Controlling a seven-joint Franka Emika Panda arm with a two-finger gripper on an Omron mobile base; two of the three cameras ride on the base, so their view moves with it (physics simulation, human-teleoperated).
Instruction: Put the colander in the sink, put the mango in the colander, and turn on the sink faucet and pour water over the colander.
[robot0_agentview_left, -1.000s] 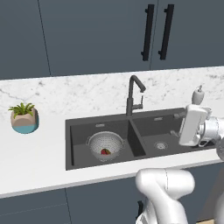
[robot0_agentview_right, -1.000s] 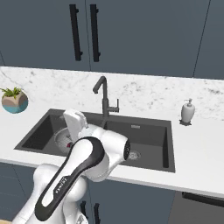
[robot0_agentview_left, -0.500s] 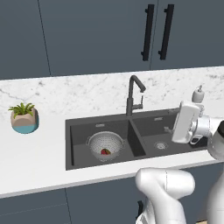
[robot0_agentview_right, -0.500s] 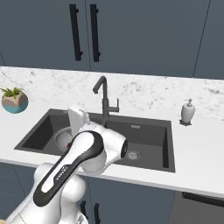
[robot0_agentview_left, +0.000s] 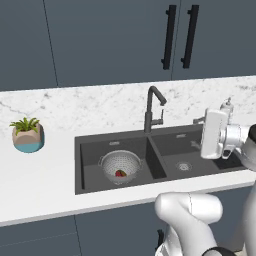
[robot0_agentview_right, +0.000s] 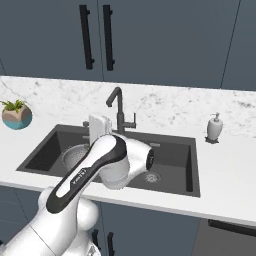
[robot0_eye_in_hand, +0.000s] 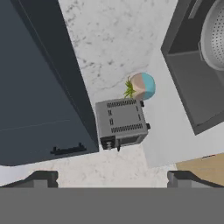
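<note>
The silver colander (robot0_agentview_left: 120, 166) stands in the left basin of the dark sink (robot0_agentview_left: 88, 165), with the reddish mango (robot0_agentview_left: 120, 174) inside it. At the back, between the two basins, rises the dark faucet (robot0_agentview_left: 151, 107); no water shows at its spout. My gripper (robot0_agentview_left: 197, 132) hovers over the right basin, to the right of the faucet, pointing left with its jaws wide open and nothing in them. In the hand view the gripper (robot0_eye_in_hand: 112, 178) looks along the counter past the colander (robot0_eye_in_hand: 214, 35) and the sink (robot0_eye_in_hand: 192, 87). The arm partly hides the colander (robot0_agentview_right: 74, 154) in the right base view.
A white soap dispenser (robot0_agentview_left: 227, 106) stands on the counter right of the sink. A potted plant (robot0_agentview_left: 28, 135) sits far left, with a grey toaster (robot0_eye_in_hand: 121, 122) beyond it. Dark wall cabinets (robot0_agentview_left: 170, 35) hang above the marble backsplash.
My hand has risen a little and moved back toward the faucet over the right basin. The jaws stay open. Colander and mango have not moved.
</note>
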